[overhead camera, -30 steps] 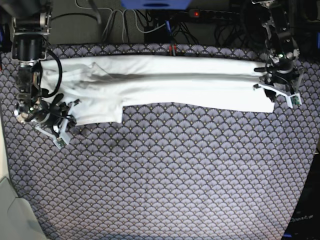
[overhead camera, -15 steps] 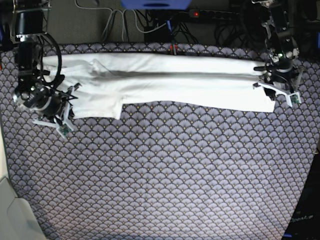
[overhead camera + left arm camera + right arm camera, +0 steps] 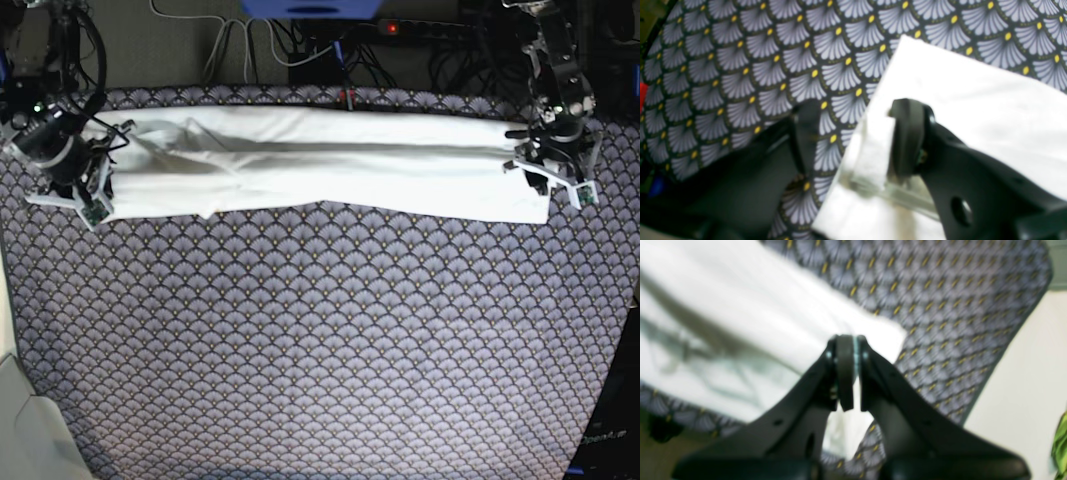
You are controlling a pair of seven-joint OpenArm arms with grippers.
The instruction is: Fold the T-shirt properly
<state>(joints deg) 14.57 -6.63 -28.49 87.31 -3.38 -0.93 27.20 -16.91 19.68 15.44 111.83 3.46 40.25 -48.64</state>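
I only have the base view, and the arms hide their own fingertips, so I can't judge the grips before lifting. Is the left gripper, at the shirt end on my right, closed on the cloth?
Observer: No. In the left wrist view the left gripper is open. One finger is over the T-shirt and the other is over the patterned tablecloth, with the shirt's edge between them.
Operator: And the right gripper?
Observer: In the right wrist view the right gripper is shut, with its pads together above the shirt's edge. The view is too blurred to tell whether any cloth is pinched between them.
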